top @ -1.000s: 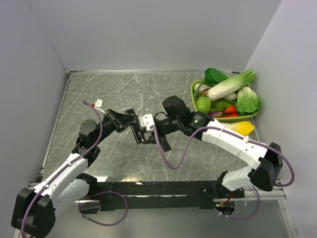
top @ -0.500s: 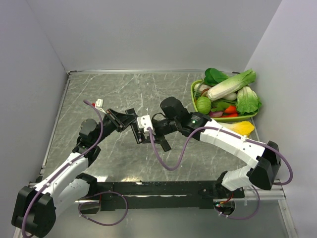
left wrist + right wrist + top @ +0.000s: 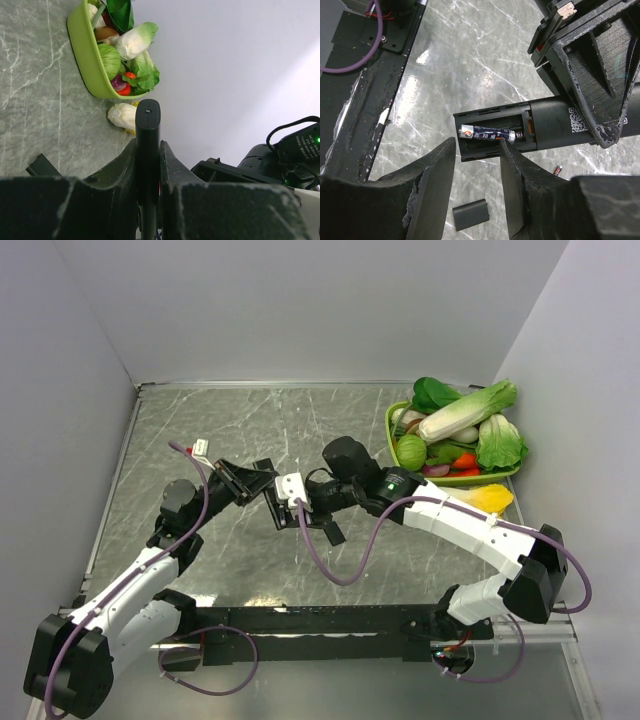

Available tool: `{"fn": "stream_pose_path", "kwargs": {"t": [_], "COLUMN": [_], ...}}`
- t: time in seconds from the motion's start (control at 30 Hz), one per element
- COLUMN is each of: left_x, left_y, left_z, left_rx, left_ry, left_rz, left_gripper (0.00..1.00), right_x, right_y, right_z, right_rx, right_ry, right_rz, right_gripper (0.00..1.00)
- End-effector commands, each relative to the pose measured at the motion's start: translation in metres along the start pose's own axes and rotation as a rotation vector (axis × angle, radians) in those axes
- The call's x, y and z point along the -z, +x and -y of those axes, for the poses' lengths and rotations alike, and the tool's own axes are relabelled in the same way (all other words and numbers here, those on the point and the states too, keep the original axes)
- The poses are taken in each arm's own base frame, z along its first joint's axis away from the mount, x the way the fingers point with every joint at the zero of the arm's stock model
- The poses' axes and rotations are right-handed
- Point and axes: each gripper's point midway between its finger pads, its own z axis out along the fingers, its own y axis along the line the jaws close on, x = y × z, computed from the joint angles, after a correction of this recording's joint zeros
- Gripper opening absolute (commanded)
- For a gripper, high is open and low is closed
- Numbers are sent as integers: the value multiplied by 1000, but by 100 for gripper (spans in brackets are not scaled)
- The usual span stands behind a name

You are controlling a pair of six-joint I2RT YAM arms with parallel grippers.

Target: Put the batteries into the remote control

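Currently the left hand (image 3: 148, 160) is clamping the remote (image 3: 552, 125), its open end pointing toward 9 o'clock. A battery (image 3: 487, 135) is lying in it, long axis 9-to-3, just at 12 o'clock of the right hand (image 3: 476, 150), whose jaws are standing part-open, gripping nothing. A grey marbled surface (image 3: 470, 65) is lying below, pale walls (image 3: 300, 310) around.

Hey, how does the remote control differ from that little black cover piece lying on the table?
The remote control is clamped in the left pincer, while the cover lies loose on the table. The remote control is a long bar; the cover is a much shorter rectangle. The remote control's compartment is open with one battery inside; the cover carries nothing. Both are black.
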Motion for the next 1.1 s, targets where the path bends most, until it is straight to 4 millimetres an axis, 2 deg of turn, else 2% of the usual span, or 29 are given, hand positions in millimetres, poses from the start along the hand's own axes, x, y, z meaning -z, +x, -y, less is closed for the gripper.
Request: {"fn": "stream_pose_path", "kwargs": {"t": [0.0, 0.23, 0.4, 0.77, 1.07], "left_x": [-1, -1, -2, -3, -3], "left_y": [-12, -13, -12, -13, -13], "left_z": [31, 25, 26, 26, 24], "left_rx": [-40, -25, -28, -28, -23], "left_ry": [86, 65, 65, 65, 53], "left_rz": [27, 31, 25, 21, 26], "left_gripper": [1, 1, 1, 1, 1], "right_x": [10, 21, 20, 5, -6], "right_y": [-20, -40, -51, -56, -48], "right_z": [10, 8, 0, -12, -13], "right_rx": [44, 68, 68, 72, 67], "right_ry": [57, 77, 18, -65, -93], "right_rz": [39, 105, 138, 143, 101], "right_gripper": [49, 55, 62, 63, 60]}}
